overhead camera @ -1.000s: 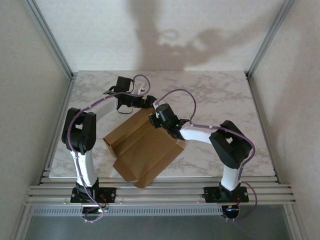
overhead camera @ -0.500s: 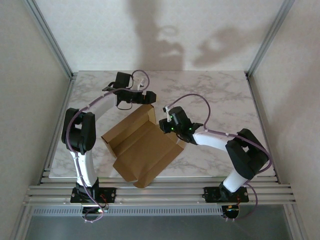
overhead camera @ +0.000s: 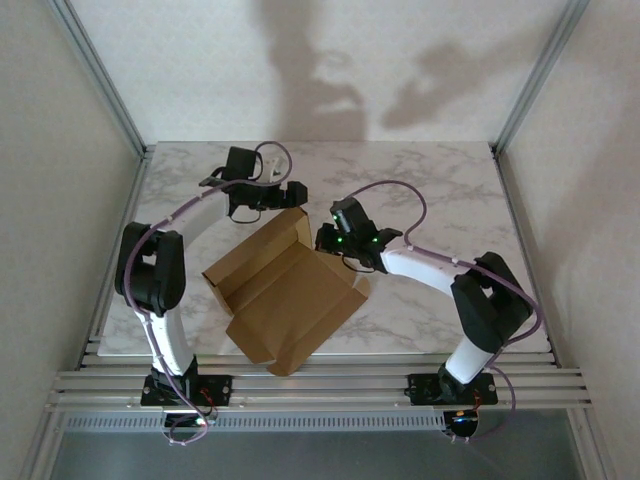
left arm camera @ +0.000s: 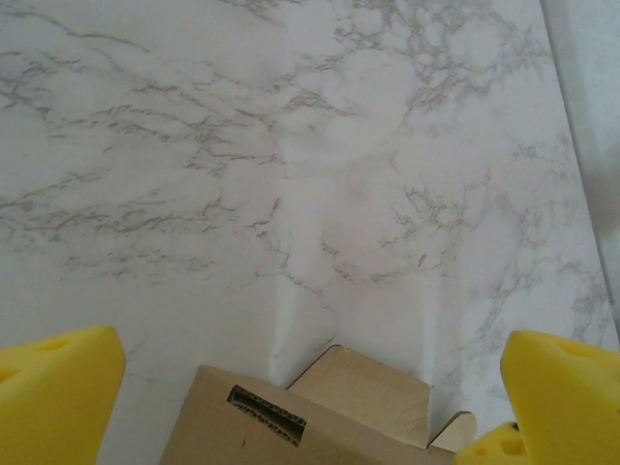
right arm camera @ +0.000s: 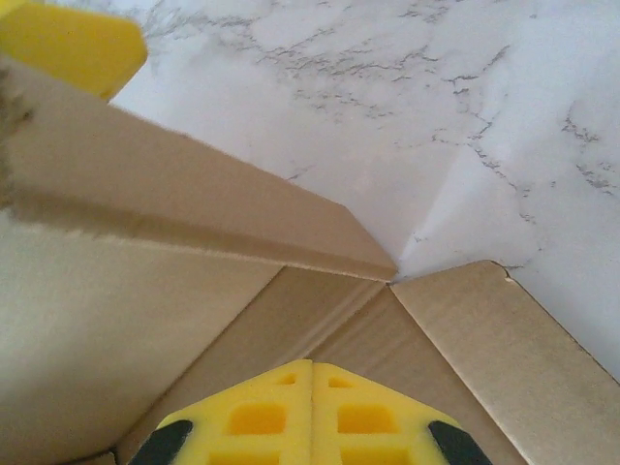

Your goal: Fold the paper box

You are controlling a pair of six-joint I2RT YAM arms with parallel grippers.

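While the left end effector (left arm camera: pixel 310 387) hovers wide open, the right end effector (right arm camera: pixel 311 373) sits closed over the paper box (overhead camera: pixel 285 292).

I am looking at the paper box (overhead camera: pixel 285 295): matt brown cardboard, its cut edge showing rough and fibrous. The counter (overhead camera: pixel 450 190) is showing a smooth, faintly glossy white marble finish with grey veins. My right tool (right arm camera: pixel 311 383) is wearing matt yellow plastic, with squarish cut-outs. The rails (overhead camera: pixel 350 385) are gleaming like brushed metal.
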